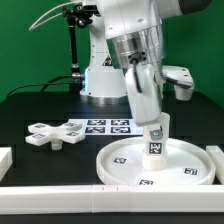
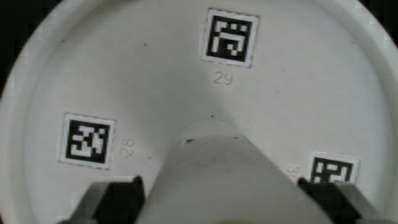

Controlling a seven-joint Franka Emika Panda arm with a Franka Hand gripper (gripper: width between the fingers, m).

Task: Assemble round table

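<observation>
Gripper (image 1: 157, 130) clamped on upright leg (image 1: 156, 148), long axis vertical, directly above centre of round disc (image 1: 112, 168); cross-shaped base (image 1: 55, 133) lies well apart, toward the exterior view's left.

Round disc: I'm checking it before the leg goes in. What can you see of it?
The round disc is white, plastic-looking, with a raised rim and black-and-white square tags on its face. It lies flat on the dark table, at the exterior view's right. The gripper holds the leg upright over its middle; contact cannot be told.
</observation>
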